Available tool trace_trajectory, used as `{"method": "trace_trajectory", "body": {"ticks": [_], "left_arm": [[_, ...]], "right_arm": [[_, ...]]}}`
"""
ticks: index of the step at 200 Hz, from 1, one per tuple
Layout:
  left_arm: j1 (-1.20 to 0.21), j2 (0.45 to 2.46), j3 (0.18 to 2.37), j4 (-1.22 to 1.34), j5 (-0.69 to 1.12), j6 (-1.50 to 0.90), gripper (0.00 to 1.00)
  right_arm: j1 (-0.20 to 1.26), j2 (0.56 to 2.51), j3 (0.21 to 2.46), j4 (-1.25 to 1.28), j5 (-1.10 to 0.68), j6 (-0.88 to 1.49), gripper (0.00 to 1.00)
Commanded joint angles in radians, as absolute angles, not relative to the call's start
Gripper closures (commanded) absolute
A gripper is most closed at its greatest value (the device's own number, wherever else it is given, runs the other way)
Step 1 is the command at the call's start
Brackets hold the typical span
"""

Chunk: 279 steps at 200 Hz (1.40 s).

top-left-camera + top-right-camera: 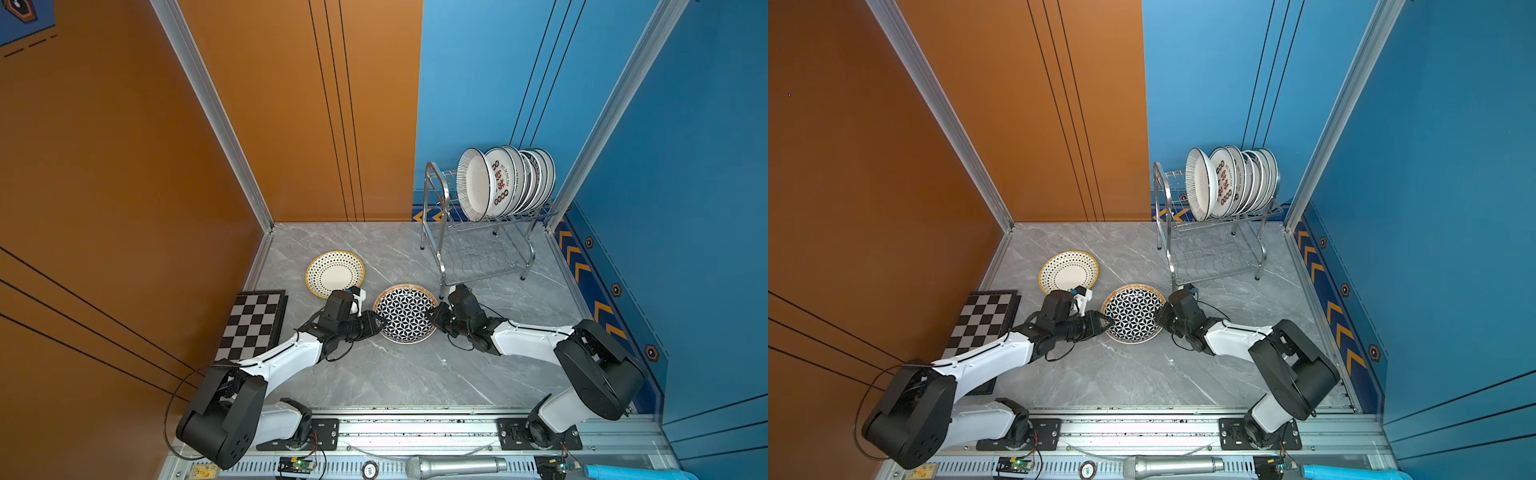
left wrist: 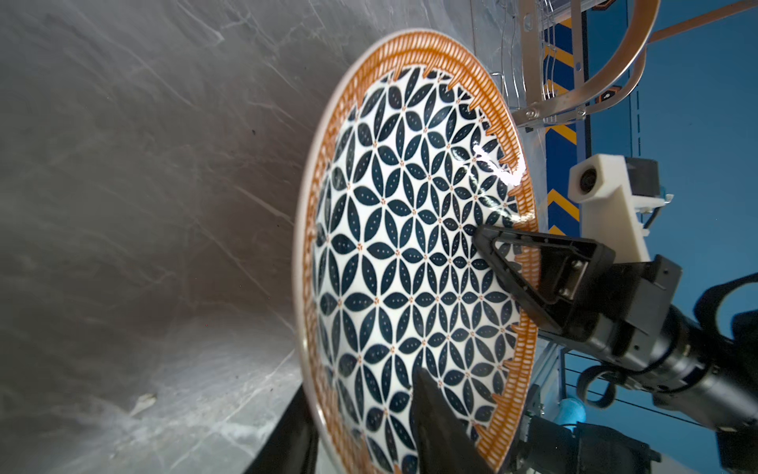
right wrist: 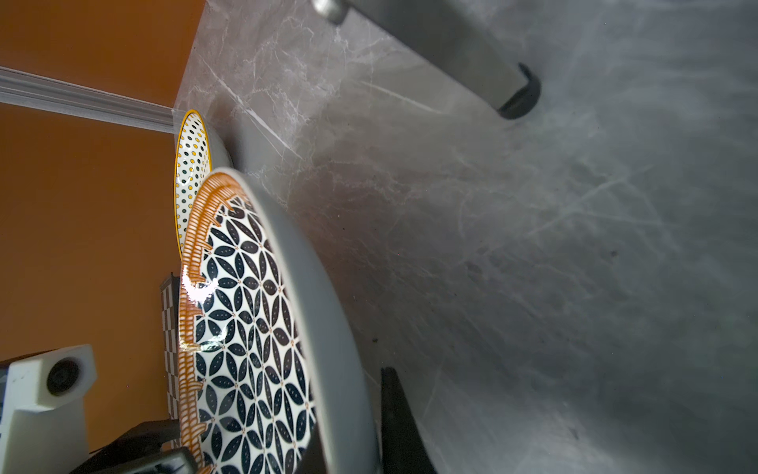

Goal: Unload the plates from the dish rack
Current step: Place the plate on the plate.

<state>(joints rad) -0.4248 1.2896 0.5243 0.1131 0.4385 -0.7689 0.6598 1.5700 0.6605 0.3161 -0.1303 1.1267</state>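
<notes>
A plate with a dark petal pattern and an orange rim [image 1: 405,313] [image 1: 1133,313] [image 2: 410,246] [image 3: 246,328] is low over the middle of the table, held from the right side. My left gripper [image 1: 380,322] [image 2: 361,381] is closing on its left rim, one finger inside and one under. My right gripper [image 1: 434,313] [image 3: 352,410] is shut on the opposite rim. A yellow-dotted plate [image 1: 334,274] [image 3: 190,156] lies flat behind the left arm. Several white plates [image 1: 505,183] [image 1: 1229,180] stand on edge on the top shelf of the dish rack [image 1: 440,199] [image 1: 1167,195] at the back right.
A black-and-white chequered board [image 1: 253,324] lies by the orange wall on the left. The rack's front leg [image 3: 471,53] stands just behind my right gripper. A microphone [image 1: 457,465] lies on the front rail. Walls close in the table on three sides.
</notes>
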Motion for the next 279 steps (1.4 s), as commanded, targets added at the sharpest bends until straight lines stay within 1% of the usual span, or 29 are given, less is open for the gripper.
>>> {"method": "trace_trajectory", "body": {"ticks": [1,19,29,49,73,88,92,103,136,163,187,215,228,231,236,247,279], "left_arm": [[-0.420,1.304,0.555,0.122,0.469,-0.755,0.68],[-0.419,1.307,0.555,0.119,0.470,-0.755,0.72],[-0.417,1.305,0.558,0.114,0.466,-0.753,0.72],[-0.411,1.304,0.565,0.088,0.465,-0.742,0.79],[-0.404,1.302,0.566,0.081,0.471,-0.738,0.91],[-0.401,1.301,0.566,0.080,0.474,-0.736,0.95],[-0.399,1.302,0.566,0.079,0.475,-0.736,0.97],[-0.397,1.301,0.566,0.078,0.479,-0.735,1.00],[-0.387,1.289,0.561,0.073,0.480,-0.735,1.00],[-0.366,1.254,0.554,0.059,0.480,-0.730,1.00],[-0.328,1.207,0.551,0.027,0.475,-0.723,1.00],[-0.249,1.145,0.548,-0.010,0.487,-0.716,1.00],[-0.204,1.117,0.548,-0.024,0.496,-0.715,1.00],[-0.193,1.112,0.549,-0.028,0.500,-0.715,1.00],[-0.178,1.104,0.552,-0.035,0.504,-0.713,1.00],[-0.143,1.092,0.558,-0.046,0.512,-0.712,1.00],[-0.041,1.085,0.590,-0.070,0.503,-0.736,1.00]], "right_arm": [[0.685,1.563,0.729,0.429,-0.167,1.137,1.00],[0.693,1.566,0.739,0.424,-0.165,1.131,1.00],[0.695,1.567,0.746,0.416,-0.164,1.124,1.00],[0.695,1.565,0.755,0.400,-0.163,1.109,1.00],[0.695,1.560,0.765,0.391,-0.166,1.092,1.00],[0.695,1.560,0.765,0.406,-0.167,1.087,1.00],[0.722,1.560,0.763,0.418,-0.168,1.086,1.00],[0.727,1.563,0.758,0.449,-0.173,1.082,0.98],[0.728,1.571,0.766,0.460,-0.178,1.080,0.84],[0.722,1.567,0.770,0.460,-0.179,1.074,0.68],[0.714,1.559,0.776,0.445,-0.177,1.063,0.60],[0.709,1.543,0.776,0.422,-0.177,1.041,0.49],[0.709,1.529,0.775,0.404,-0.174,1.024,0.48],[0.681,1.525,0.774,0.400,-0.171,1.021,0.48],[0.675,1.517,0.772,0.394,-0.167,1.017,0.47],[0.668,1.501,0.766,0.377,-0.159,1.005,0.42],[0.649,1.450,0.759,0.304,-0.150,0.959,0.37]]}}
